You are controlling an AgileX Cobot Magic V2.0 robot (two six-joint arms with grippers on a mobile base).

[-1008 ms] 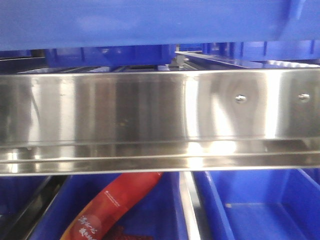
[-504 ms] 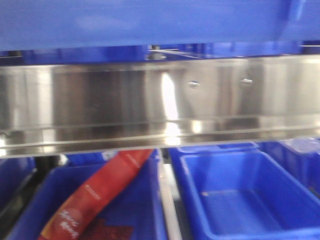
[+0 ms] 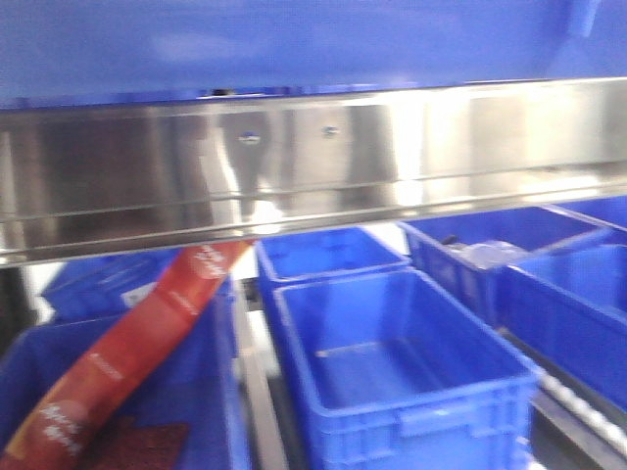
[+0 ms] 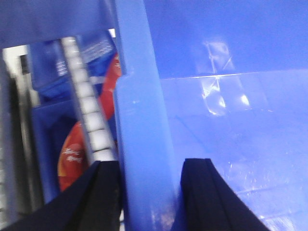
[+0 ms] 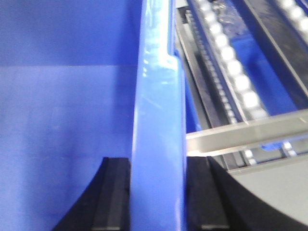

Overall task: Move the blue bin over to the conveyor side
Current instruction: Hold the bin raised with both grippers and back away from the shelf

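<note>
Steel fills the background, a shiny roller rack (image 3: 294,176) running right across the front view; just above it, filling the top of the shot, hangs the blue bin (image 3: 294,44), lifted off the rack by my reckoning; left claw (image 4: 150,166) clamps one side wall, a pad on each face; right claw (image 5: 156,163) grips the opposite wall the same way; lower down, an empty crate (image 3: 392,362) sits near centre and a red packet (image 3: 127,352) leans at the left; roller conveyor tracks in sight; pick-up looks done, carry and set-down remain.
</note>
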